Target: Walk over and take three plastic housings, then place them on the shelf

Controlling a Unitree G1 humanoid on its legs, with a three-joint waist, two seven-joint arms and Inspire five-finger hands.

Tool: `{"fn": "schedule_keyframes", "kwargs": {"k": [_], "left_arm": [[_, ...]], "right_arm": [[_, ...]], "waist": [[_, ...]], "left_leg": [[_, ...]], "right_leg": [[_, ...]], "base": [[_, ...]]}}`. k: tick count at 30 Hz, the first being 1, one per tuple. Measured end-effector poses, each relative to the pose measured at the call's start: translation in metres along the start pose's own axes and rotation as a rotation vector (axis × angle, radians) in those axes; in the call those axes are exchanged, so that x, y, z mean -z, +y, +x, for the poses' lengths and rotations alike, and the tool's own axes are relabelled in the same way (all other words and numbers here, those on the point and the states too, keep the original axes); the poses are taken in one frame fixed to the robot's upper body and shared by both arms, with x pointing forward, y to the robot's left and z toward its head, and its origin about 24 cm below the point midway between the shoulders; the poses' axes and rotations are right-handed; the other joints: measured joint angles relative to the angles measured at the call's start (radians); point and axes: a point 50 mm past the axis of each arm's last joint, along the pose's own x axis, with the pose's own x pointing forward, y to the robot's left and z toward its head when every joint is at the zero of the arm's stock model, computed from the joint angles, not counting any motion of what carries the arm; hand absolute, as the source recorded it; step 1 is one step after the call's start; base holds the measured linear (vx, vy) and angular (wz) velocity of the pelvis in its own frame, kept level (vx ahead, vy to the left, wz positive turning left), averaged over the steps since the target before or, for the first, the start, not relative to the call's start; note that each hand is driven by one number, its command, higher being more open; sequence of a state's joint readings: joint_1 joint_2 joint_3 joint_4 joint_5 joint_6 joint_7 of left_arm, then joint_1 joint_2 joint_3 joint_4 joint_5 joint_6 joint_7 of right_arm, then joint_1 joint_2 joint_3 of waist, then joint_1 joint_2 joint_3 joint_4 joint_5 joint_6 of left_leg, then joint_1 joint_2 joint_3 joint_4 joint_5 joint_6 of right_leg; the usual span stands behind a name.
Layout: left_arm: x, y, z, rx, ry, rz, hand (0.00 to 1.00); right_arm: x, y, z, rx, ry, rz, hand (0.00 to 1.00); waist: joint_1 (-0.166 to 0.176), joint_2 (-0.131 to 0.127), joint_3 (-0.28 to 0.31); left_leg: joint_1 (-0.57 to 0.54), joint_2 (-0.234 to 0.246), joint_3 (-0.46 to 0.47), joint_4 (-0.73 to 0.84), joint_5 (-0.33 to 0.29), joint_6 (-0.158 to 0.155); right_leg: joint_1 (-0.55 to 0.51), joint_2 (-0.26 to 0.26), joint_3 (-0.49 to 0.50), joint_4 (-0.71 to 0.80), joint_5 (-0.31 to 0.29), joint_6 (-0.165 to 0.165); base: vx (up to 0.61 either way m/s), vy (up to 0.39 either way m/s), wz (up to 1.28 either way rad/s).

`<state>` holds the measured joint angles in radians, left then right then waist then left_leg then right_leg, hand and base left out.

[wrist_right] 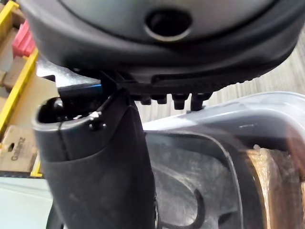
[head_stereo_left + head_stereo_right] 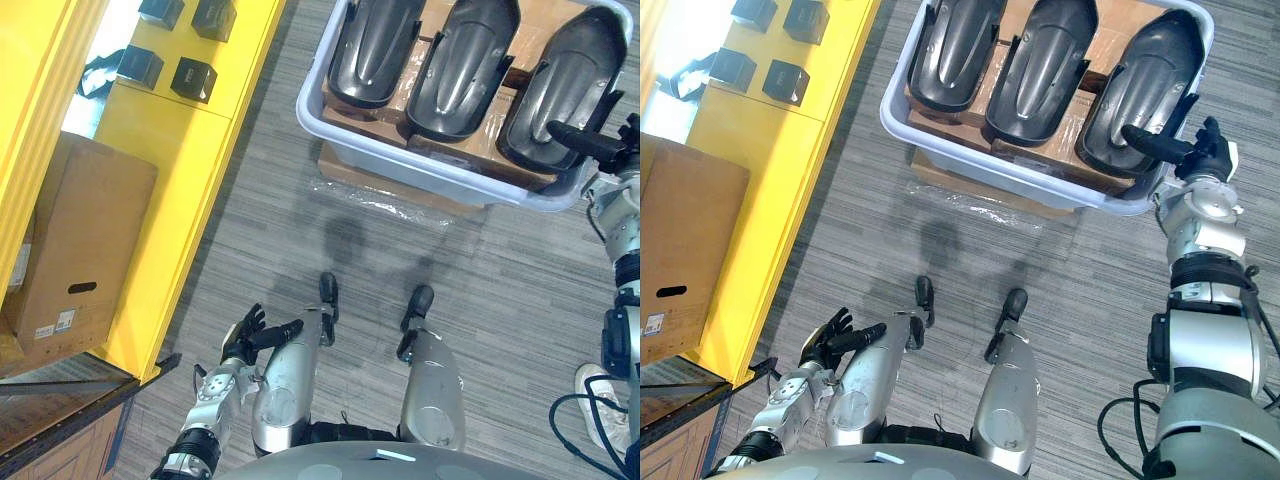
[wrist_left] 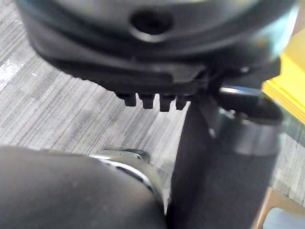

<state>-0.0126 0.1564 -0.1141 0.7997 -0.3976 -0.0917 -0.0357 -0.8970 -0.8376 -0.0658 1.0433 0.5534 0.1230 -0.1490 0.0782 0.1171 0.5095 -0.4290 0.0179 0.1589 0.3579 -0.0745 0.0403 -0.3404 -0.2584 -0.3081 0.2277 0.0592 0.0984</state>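
Left eye view: the bin [image 2: 420,168] sits at 12 to 1 o'clock with all three housings [image 2: 465,65] lying in it side by side, so I'd say we're right at the first pick. The shelf [image 2: 170,140] runs along the 9 to 11 side, with a cardboard box [image 2: 80,240] at 8. The left hand [image 2: 250,335] hangs at 7, fingers loose and spread, holding nothing.

Right eye view: the right hand [image 2: 1198,150] is at 2 o'clock by the bin's near corner. Its thumb pokes over the rightmost housing [image 2: 1140,90], and the fingers look uncurled, wrapped on nothing.

Left wrist view: floor [image 3: 71,95] past the fingers, shelf edge close by.

Right wrist view: the thumb [image 1: 95,157] sits above the housing's shell with the bin rim right there, no grip yet.

Next move, I reckon: reach deeper over the rim, curl round the housing's edge, and lift high enough to clear the wall. There's only a narrow strip of floor between bin and shelf for the turn. Just mind the shelf's edge and that box.
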Motion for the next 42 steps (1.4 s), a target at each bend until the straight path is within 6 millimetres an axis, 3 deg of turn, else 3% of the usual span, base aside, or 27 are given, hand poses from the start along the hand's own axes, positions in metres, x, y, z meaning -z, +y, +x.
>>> {"fn": "schedule_keyframes", "kwargs": {"k": [6,9,13,16,31,35,38,40,42], "left_arm": [[0.002,-0.001,0.000,0.001,0.008,-0.028,1.00],[0.002,-0.001,0.000,0.002,0.010,-0.028,1.00],[0.005,-0.001,0.000,0.008,0.019,-0.025,1.00],[0.005,-0.002,-0.001,0.011,0.021,-0.025,1.00],[0.007,0.000,-0.005,-0.002,0.008,-0.023,1.00],[0.009,0.003,-0.012,-0.014,-0.029,-0.017,1.00],[0.005,0.002,-0.020,0.000,-0.076,-0.077,1.00],[-0.008,-0.003,-0.023,0.025,-0.144,-0.132,1.00],[-0.035,-0.007,-0.027,0.055,-0.264,-0.187,1.00]], "right_arm": [[-0.006,-0.010,0.003,0.055,0.071,-0.026,0.00],[-0.006,-0.028,0.004,0.111,0.114,-0.122,0.00],[0.000,-0.041,0.002,0.155,0.174,-0.141,0.00],[0.015,-0.049,0.000,0.204,0.270,-0.148,0.00],[0.016,-0.059,-0.002,0.306,0.243,-0.084,0.00],[0.008,-0.064,-0.004,0.366,0.092,-0.157,0.00],[-0.010,-0.048,-0.010,0.364,-0.108,-0.213,0.00],[-0.015,-0.041,-0.018,0.366,-0.228,-0.266,0.00],[-0.005,-0.027,-0.030,0.367,-0.304,-0.251,0.00]], "waist": [[0.005,0.005,0.001],[0.009,0.009,0.002],[0.010,0.022,0.006],[0.009,0.026,0.005],[0.004,0.017,0.009],[-0.008,-0.005,0.019],[-0.033,-0.021,0.008],[-0.037,-0.051,-0.007],[-0.050,-0.102,-0.040]], "left_leg": [[-0.001,-0.009,-0.010,-0.014,0.014,0.002],[-0.002,-0.012,-0.020,-0.016,0.017,0.000],[-0.002,-0.012,-0.027,-0.015,0.019,-0.001],[-0.002,-0.008,-0.030,-0.013,0.021,-0.004],[0.077,-0.008,-0.027,-0.065,0.035,-0.007],[0.155,-0.007,-0.026,-0.126,0.055,-0.016],[0.219,-0.005,-0.020,-0.172,0.060,-0.024],[0.243,-0.002,-0.018,-0.210,0.068,-0.032],[0.273,0.004,-0.018,-0.248,0.079,-0.041]], "right_leg": [[-0.004,-0.011,-0.010,0.012,-0.003,-0.003],[-0.005,-0.014,-0.018,0.026,-0.013,-0.003],[-0.008,-0.016,-0.021,0.042,-0.026,-0.004],[-0.010,-0.014,-0.023,0.052,-0.035,-0.006],[0.069,-0.006,-0.028,0.012,-0.032,-0.001],[0.139,0.010,-0.029,-0.040,-0.023,0.006],[0.193,0.021,-0.027,-0.076,-0.019,0.007],[0.208,0.031,-0.027,-0.098,-0.018,0.007],[0.234,0.045,-0.030,-0.130,-0.013,0.002]], "base": [[0.00,0.011,0.08],[0.01,-0.001,0.11],[0.02,-0.008,0.04],[0.04,-0.013,0.01],[0.00,0.001,0.01],[0.07,-0.021,-0.02],[0.10,-0.033,-0.08],[0.11,-0.042,-0.09],[0.15,-0.055,-0.01]]}}
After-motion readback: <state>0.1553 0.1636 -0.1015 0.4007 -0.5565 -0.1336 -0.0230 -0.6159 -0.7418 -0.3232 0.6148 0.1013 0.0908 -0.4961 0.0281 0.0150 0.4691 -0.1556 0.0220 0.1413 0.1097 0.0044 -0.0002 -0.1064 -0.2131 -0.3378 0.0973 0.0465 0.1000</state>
